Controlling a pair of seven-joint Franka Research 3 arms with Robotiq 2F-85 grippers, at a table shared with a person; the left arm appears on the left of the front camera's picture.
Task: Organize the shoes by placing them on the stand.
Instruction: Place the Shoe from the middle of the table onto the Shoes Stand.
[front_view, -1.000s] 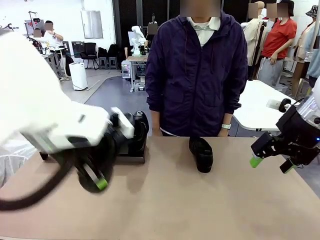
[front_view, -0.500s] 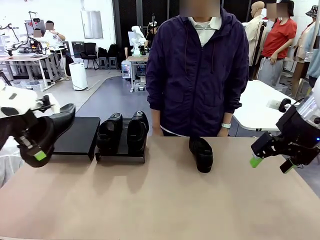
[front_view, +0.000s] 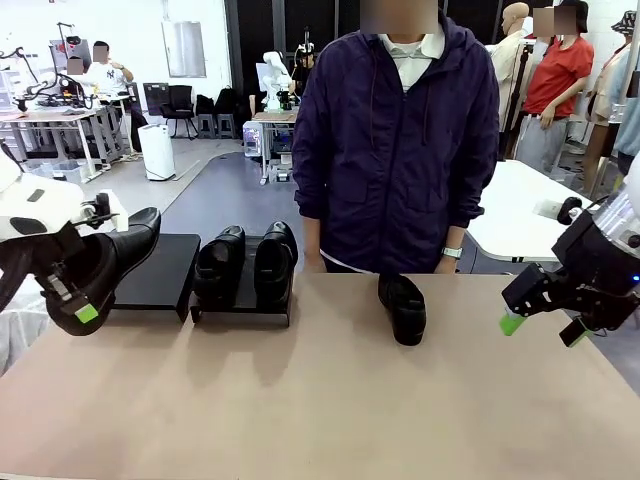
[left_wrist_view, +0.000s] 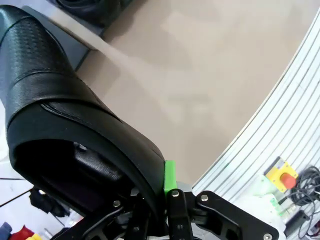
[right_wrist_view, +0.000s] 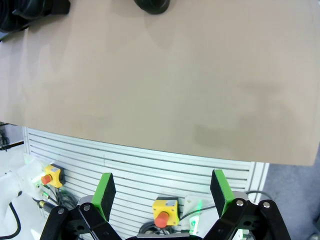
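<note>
Front view: left gripper (front_view: 80, 300) clamped on heel collar of dress shoe (front_view: 128, 243), toe over left stand tray (front_view: 165, 268). Right gripper (front_view: 543, 325) open. Fourth shoe (front_view: 403, 307) on table (front_view: 300, 400). Leather glossy, likely slippery, fairly stiff, light; collar rim looks safest hold.

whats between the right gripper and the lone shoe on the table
Nothing but bare table, as the front view shows: no object stands between the right gripper and the lone shoe.
</note>
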